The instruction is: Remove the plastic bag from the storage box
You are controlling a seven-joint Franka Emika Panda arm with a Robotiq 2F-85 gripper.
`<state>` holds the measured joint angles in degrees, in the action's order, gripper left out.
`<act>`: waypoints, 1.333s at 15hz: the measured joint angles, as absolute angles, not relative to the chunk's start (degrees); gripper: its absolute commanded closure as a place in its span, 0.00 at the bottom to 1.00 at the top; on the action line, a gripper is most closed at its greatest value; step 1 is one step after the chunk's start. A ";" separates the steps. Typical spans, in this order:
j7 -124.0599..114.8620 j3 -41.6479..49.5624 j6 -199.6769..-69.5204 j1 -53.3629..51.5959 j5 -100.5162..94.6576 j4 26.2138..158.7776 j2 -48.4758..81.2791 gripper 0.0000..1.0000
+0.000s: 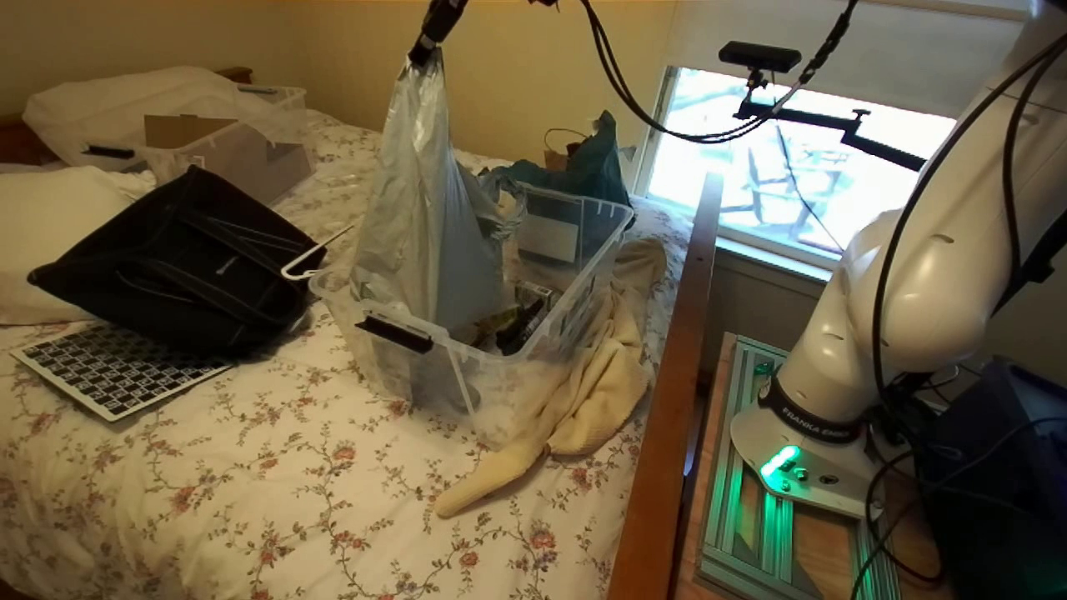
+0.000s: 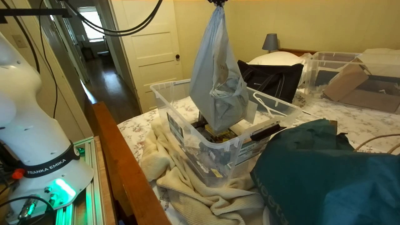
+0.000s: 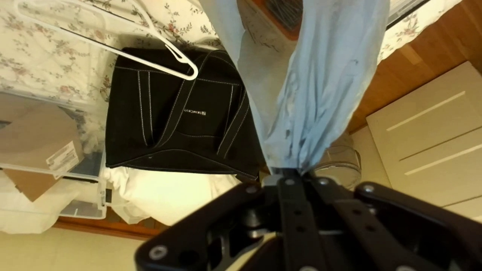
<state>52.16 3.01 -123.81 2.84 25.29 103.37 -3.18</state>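
- Gripper [image 3: 296, 173] narrow: I pinch the plastic bag [image 2: 215, 75] by its top.
- It hangs at the mouth of the storage box [image 1: 417, 373], near the wooden bed edge [image 1: 683, 375].

Yellow wall [image 1: 508, 92], bright window [image 1: 750, 179], paneled door [image 2: 154, 45], floral bed [image 1: 300, 483]

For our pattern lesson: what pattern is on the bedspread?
The bedspread is pale with reddish flowers, showing best in an exterior view.
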 measured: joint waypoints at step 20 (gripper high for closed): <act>52.25 3.59 -123.54 2.81 24.86 101.25 -2.42 0.97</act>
<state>52.25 3.59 -123.54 2.81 24.86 101.25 -2.42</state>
